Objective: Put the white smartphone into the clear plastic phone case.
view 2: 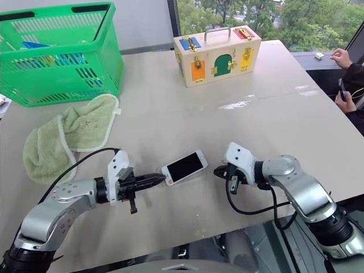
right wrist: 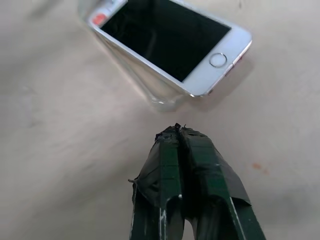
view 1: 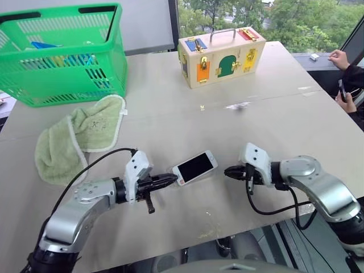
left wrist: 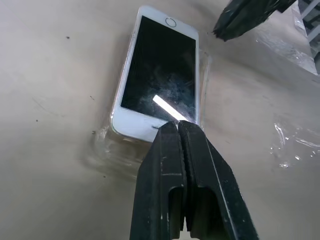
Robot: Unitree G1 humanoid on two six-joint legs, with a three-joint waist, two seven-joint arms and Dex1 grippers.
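Two shut pincers beside white smartphone [view 1: 194, 167]

head stereo pair high, facing forward-down over the table [view 1: 170, 102], each wrist cam low and close, aimed at the white smartphone [left wrist: 160, 70] from opposite ends, all four share it

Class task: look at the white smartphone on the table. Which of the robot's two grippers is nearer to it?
Left. The left gripper, fingers shut, has its tips at the end of the white smartphone away from the home button. The right gripper, also shut, sits apart, off the home-button end.
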